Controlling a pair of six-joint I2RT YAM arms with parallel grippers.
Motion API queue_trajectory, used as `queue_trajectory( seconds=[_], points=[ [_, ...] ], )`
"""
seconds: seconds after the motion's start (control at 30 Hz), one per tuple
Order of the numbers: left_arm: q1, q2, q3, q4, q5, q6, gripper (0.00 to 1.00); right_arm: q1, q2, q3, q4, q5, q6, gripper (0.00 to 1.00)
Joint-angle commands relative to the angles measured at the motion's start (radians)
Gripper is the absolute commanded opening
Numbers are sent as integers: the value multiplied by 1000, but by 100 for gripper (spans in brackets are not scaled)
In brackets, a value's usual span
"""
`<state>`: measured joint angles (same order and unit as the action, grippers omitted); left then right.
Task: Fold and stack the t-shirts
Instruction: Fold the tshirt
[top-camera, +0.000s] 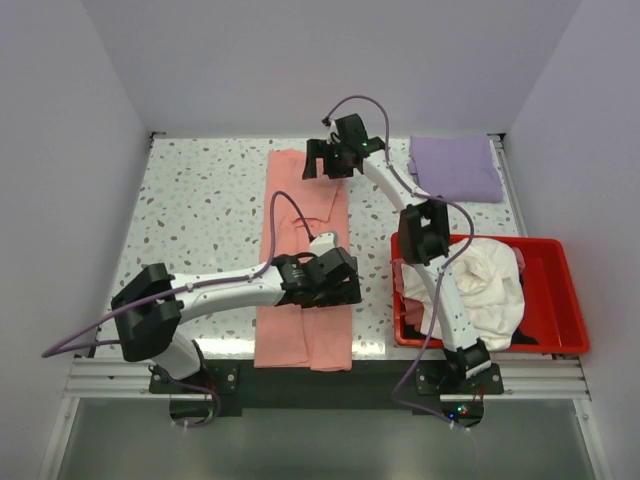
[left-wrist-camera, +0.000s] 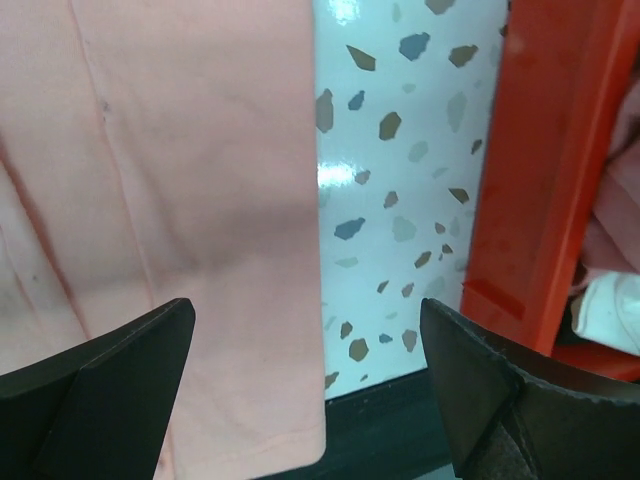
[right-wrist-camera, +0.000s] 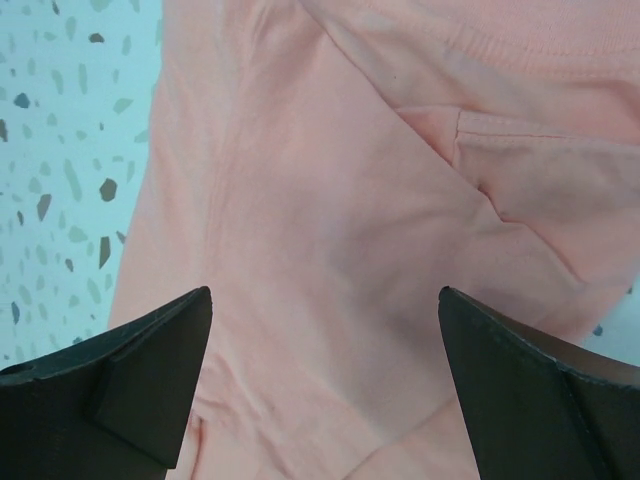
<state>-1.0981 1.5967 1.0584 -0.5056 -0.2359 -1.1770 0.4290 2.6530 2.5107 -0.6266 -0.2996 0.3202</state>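
1. Two grippers hover over one long salmon-pink cloth t-shirt (top-camera: 300, 340), which lies flat as a narrow strip on the speckled white table (top-camera: 200, 200).
2. Long axis: the strip runs from the far side of the table to its near edge.
3. Left gripper (top-camera: 330, 285): above the near half, jaws wide, holding nothing. In its wrist view the left gripper (left-wrist-camera: 305, 310) straddles the shirt's right edge, with the near hem just below.
4. Right gripper (top-camera: 335, 158): above the far end, jaws wide, holding nothing. In its wrist view the right gripper (right-wrist-camera: 325, 295) frames overlapped sleeve layers.
5. Judgement: an end-to-end fold depends on this layout. The right arm is nearer the far end; the left arm is nearer the near hem.
6. Hidden or unclear:
   - The left gripper covers the strip's middle.
   - Whether the hem overhangs the table edge cannot be told.
   - The folded lavender cloth t-shirt (top-camera: 455, 168) lies well apart, far right.
   - The red plastic bin (top-camera: 545, 243) holds a crumpled cream-white cloth t-shirt (top-camera: 485, 280); a dark patch beside it cannot be identified.
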Motion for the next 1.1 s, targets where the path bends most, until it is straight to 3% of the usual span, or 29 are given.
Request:
queue_trajectory(
  seconds=[0.0,0.13,0.2,0.3,0.43,0.57,0.67,0.9,1.07],
  points=[
    [-35,-79,32,-74,-51,60,100,-4,-178,16,-35,20,-55,99],
    [-37,-170,3,-168,-117,59,100,-4,-277,-28,-97,47,-96,99],
    [-37,-234,-23,-288,-202,14,100,-4,-365,-90,-125,77,-99,99],
    [-37,-319,-87,-427,-246,-50,100,-3,-541,-310,-125,135,-89,99],
    [-37,-441,-213,-510,-189,-118,100,22,-775,-750,69,166,-55,99],
    [-37,-565,-351,-548,-100,-168,99,63,-909,-932,94,226,-53,99],
    [-37,-601,-409,-553,-60,-197,92,93,-969,-1044,111,255,-47,99],
    [-37,-587,-486,-504,81,-199,56,132,-1018,-1158,120,297,-43,99],
    [-37,-629,-561,-436,176,-188,44,137,-1018,-1168,111,312,-43,99]
  ],
)
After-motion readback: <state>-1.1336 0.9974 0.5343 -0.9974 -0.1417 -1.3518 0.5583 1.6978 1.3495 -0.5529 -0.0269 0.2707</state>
